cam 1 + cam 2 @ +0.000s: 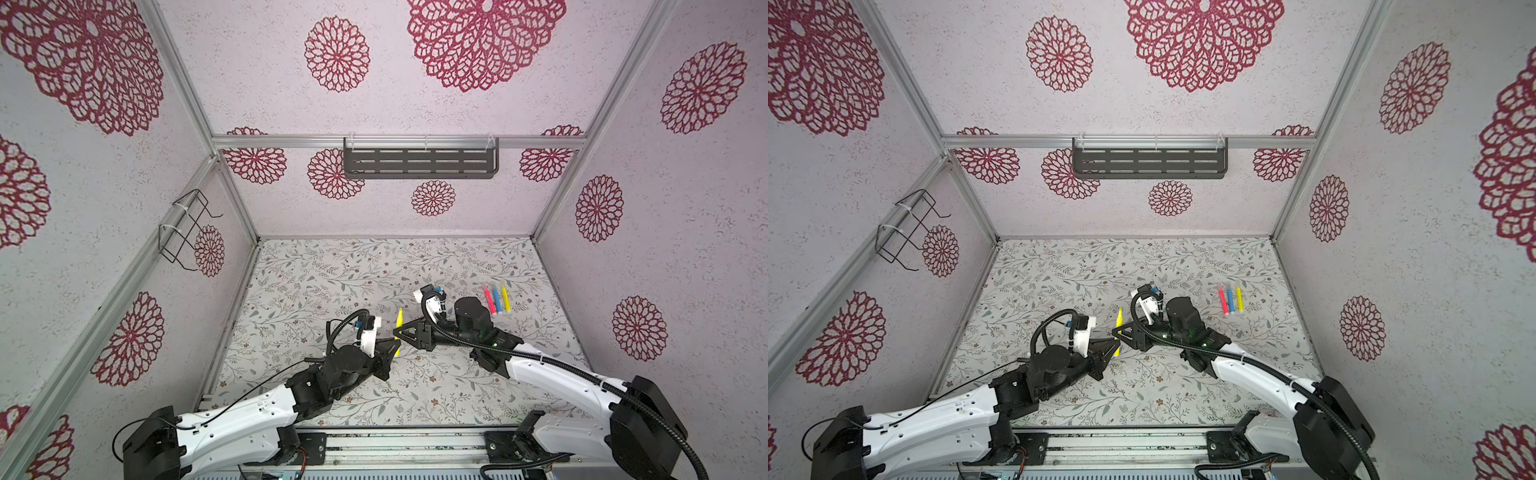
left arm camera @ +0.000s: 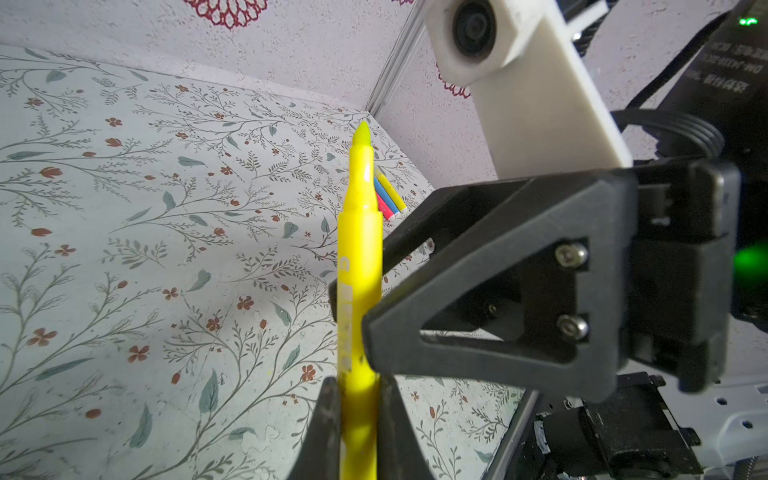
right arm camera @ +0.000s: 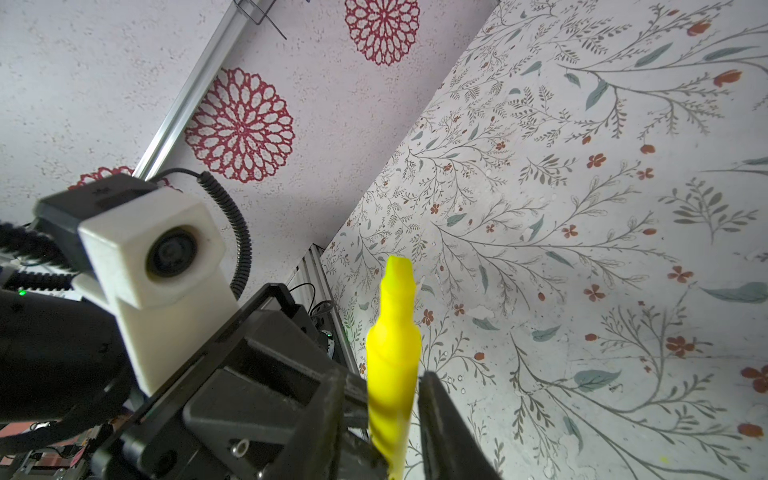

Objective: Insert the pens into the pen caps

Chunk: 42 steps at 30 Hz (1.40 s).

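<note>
A yellow pen point(image 1: 400, 318) point(image 1: 1119, 319) stands upright above the table's middle, its bare tip point(image 2: 362, 135) pointing up. My left gripper point(image 1: 395, 345) point(image 2: 359, 384) is shut on the pen's lower barrel point(image 2: 360, 257). My right gripper point(image 1: 395, 332) point(image 3: 392, 380) reaches in from the right just above it. Its jaws straddle the same pen point(image 3: 392, 361), a narrow gap showing on each side. A pink pen point(image 1: 487, 298), a blue pen point(image 1: 496, 298) and another yellow pen point(image 1: 505, 298) lie side by side at the back right. I cannot make out any pen caps.
The floral table cover point(image 1: 332, 282) is walled on three sides. A black slotted shelf point(image 1: 419, 162) hangs on the back wall and a wire rack point(image 1: 187, 228) on the left wall. A metal rail point(image 1: 395, 446) runs along the front edge.
</note>
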{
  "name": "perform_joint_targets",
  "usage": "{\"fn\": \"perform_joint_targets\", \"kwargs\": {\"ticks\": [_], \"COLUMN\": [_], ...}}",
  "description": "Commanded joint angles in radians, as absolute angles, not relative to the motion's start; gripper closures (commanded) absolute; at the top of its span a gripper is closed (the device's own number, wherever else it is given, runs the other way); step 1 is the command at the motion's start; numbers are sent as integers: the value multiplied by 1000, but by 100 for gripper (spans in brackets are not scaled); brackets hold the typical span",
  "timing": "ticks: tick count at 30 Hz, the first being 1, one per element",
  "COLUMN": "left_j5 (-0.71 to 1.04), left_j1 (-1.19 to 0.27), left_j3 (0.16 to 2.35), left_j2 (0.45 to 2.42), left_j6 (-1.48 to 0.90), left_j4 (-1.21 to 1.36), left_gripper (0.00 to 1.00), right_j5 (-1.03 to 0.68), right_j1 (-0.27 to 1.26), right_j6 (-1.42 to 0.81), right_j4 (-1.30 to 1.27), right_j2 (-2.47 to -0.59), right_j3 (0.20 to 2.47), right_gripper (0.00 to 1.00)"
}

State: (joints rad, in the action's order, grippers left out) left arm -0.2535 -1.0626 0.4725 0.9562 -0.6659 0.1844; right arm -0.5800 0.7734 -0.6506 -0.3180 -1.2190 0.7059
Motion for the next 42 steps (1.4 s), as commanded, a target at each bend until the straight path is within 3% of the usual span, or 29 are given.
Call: {"fn": "perform_joint_targets", "kwargs": {"ticks": [1, 6, 12, 16, 18, 29, 42], "left_j5": [-261, -255, -237, -208, -207, -143, -38], "left_j1": [-1071, -1075, -1075, -1076, -1075, -1071, -1004], "left_j3": [499, 507, 512, 521, 536, 525, 486], "left_j2": [966, 978, 979, 977, 981, 1029, 986], "left_j6": [-663, -660, -657, -654, -648, -658, -688], "left_j4": [227, 232, 230, 213, 171, 168, 225], "left_gripper": [95, 95, 90, 53, 48, 46, 58], "right_j5": [-587, -584, -579, -563, -541, -491, -467], "right_j1": [784, 787, 788, 788, 788, 800, 816], "right_j6": [-649, -652, -651, -628, -599, -528, -522], "right_j4": [-367, -370, -368, -329, -282, -155, -154], "right_j2": [-1213, -1212, -1205, -1185, -1168, -1105, -1100], "right_j3": [736, 733, 732, 741, 756, 801, 775], "right_gripper": [73, 88, 93, 93, 93, 93, 93]}}
